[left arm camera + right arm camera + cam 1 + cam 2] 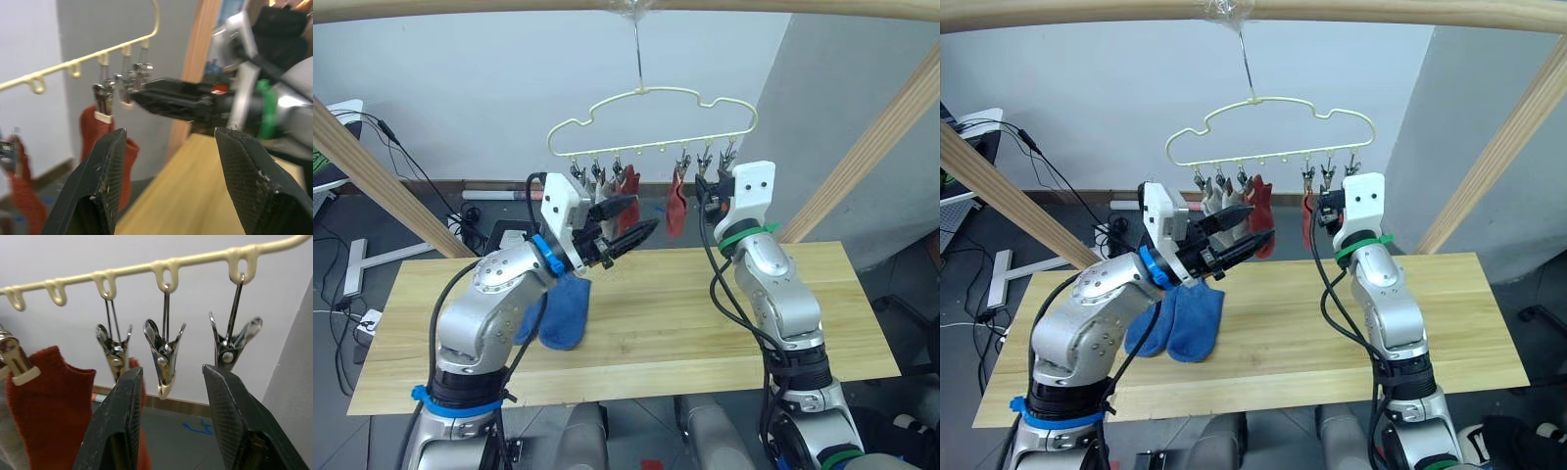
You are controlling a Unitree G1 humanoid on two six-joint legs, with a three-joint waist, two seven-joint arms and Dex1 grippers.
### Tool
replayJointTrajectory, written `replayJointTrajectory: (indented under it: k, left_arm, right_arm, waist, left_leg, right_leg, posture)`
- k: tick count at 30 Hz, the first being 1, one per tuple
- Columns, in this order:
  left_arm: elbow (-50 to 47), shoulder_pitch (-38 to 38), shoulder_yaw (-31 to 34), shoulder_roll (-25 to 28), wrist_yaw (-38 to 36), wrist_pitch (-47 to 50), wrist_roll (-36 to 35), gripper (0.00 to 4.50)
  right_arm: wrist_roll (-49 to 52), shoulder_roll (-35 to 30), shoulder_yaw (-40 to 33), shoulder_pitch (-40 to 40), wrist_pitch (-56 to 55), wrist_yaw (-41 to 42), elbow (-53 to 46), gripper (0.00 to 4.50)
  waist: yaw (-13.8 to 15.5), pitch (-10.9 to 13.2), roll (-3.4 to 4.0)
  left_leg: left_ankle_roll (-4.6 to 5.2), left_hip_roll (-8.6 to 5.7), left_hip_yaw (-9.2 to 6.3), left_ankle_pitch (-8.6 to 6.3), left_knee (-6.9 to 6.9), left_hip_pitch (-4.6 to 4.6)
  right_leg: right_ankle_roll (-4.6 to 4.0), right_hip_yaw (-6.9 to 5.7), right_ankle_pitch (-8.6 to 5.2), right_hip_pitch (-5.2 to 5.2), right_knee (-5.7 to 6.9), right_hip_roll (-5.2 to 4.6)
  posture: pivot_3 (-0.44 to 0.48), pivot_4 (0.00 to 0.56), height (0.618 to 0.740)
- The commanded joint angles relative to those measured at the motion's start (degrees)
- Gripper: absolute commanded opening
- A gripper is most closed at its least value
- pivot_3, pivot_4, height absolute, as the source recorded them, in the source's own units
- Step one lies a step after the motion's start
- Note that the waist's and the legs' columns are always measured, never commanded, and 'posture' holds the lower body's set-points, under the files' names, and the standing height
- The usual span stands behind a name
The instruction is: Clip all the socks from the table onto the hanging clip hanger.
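Wooden pole frame [867,147] flanking clip hanger [651,116]

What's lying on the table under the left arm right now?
Two blue socks lie together on the table, toes toward the near edge. The left arm covers their upper ends, so anything under it stays hidden.

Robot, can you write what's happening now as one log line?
left gripper: open, empty, raised near hanger | right gripper: open, at empty clips | red socks: clipped | blue socks: on table
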Motion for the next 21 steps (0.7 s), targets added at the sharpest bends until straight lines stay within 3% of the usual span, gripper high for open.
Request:
replayJointTrajectory:
  k: [1, 21]
  left_arm:
    - [-3.03, -2.38, 2.46, 0.71, 2.38, 3.72, -4.46, 2.97]
    - [-3.65, -4.21, 2.16, 1.15, 5.50, 3.57, -4.55, 2.97]
  right_arm:
    - [-0.92, 0.39, -0.86, -2.12, -2.48, -0.33, 0.05, 2.01]
    - [-3.25, 2.60, -0.14, -9.29, -7.88, -0.08, 10.12, 2.01]
  waist:
    - [0.08, 0.00, 0.00]
    - [0.94, 0.00, 0.00]
  left_leg:
    - [0.00, 0.00, 0.01, 0.00, 0.01, 0.00]
    - [0.00, -0.01, 0.01, 0.00, 0.00, 0.01]
  right_leg:
    - [0.00, 0.01, 0.00, 0.00, 0.00, 0.00]
    - [-0.09, 0.00, 0.06, 0.00, 0.00, 0.00]
  posture:
    - [0.044, 0.271, 0.740]
    - [0.065, 0.268, 0.740]
